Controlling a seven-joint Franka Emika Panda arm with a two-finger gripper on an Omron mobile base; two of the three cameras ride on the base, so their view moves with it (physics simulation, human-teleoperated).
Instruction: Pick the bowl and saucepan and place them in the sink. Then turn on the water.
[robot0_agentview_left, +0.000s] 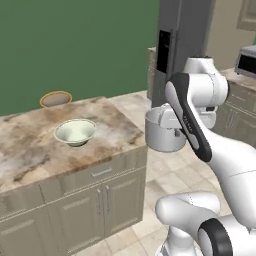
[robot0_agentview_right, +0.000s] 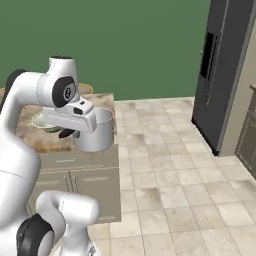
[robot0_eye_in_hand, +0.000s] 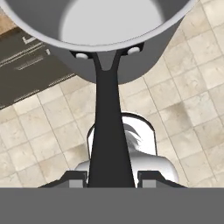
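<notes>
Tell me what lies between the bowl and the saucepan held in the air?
In the left base view, bare marble counter and its edge lie between the bowl and the saucepan.

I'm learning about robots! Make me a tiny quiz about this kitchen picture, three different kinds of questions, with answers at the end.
1. True or false: the saucepan sits on the counter.
2. What does the end effector grip? A) the pan's rim B) its dark handle C) the bowl
3. Where is the bowl?

Key:
1. False; it hangs in the air over the floor beside the counter.
2. B
3. On the counter, untouched.
</notes>
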